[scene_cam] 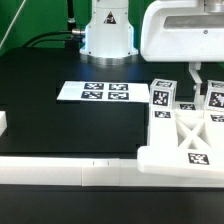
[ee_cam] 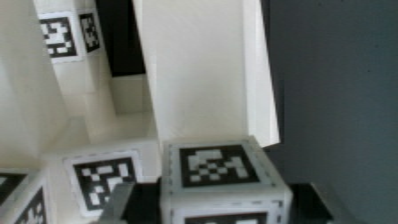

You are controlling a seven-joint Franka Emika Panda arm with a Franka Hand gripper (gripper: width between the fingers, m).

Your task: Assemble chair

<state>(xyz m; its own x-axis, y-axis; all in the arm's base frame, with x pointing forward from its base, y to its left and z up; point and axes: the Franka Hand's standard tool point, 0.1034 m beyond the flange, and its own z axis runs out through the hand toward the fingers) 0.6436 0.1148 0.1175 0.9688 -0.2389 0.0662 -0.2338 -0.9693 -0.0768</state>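
Note:
The chair's white tagged parts lie at the exterior view's right: an X-braced frame with small leg blocks standing behind it. My gripper hangs low over these parts, behind the frame. In the wrist view my gripper is shut on a white tagged leg block, with a dark finger against each of its sides. A tall white chair part stands just beyond the block, and another tagged part lies beside it.
The marker board lies flat mid-table on the black surface. A long white border rail runs along the front edge, and a short white piece sits at the exterior view's left. The robot base stands at the back.

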